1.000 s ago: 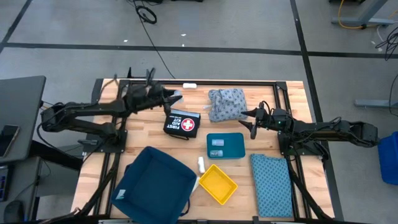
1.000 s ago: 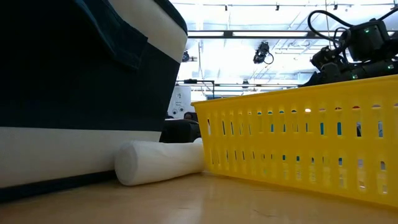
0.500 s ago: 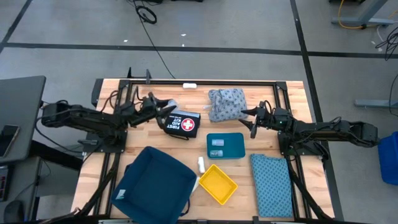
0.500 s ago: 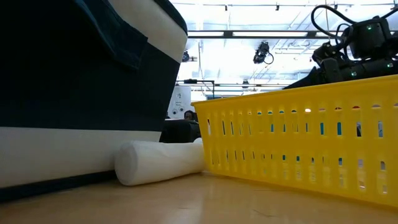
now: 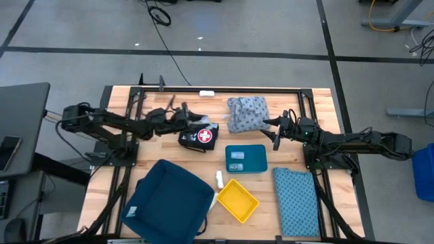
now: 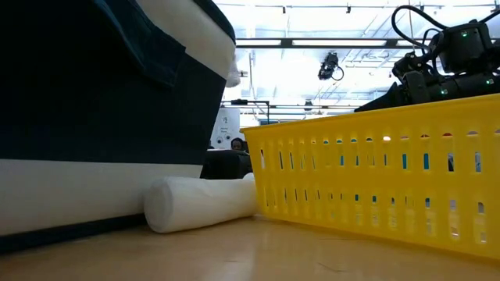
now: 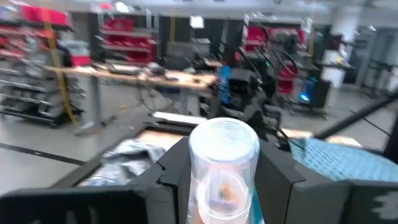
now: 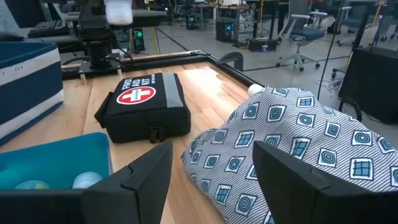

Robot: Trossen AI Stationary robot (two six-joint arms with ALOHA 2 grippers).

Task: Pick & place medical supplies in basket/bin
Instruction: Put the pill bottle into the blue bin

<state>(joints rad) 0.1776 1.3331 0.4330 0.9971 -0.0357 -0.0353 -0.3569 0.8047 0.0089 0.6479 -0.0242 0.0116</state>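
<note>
From the table's near edge outward, you meet first the dark blue bin (image 5: 169, 200), then the yellow basket (image 5: 237, 200) beside it, with one short white roll (image 5: 219, 179) lying between them, its long axis running toward the far edge. Right of the basket lies the flat blue patterned cloth (image 5: 296, 202). Behind the basket sits the teal tray (image 5: 245, 158), holding small clear vials (image 5: 235, 155). Farther back is the black first-aid pouch (image 5: 199, 135), and beyond it the grey-blue patterned cloth bundle (image 5: 247, 112).

Your left gripper (image 5: 192, 119) hangs over the pouch's far edge. Its fingers are clamped on a clear vial (image 7: 223, 163), which in the left wrist view stands upright between them. Judged from here, the containers lie toward the near edge from that vial, the basket slightly right and the bin slightly left, so the carry runs nearward past the pouch.

Your right gripper (image 5: 276, 132) waits just beside the bundle's right edge, fingers apart and empty. The bundle lies directly ahead between them in the right wrist view, making this the nearer arm for it.
</note>
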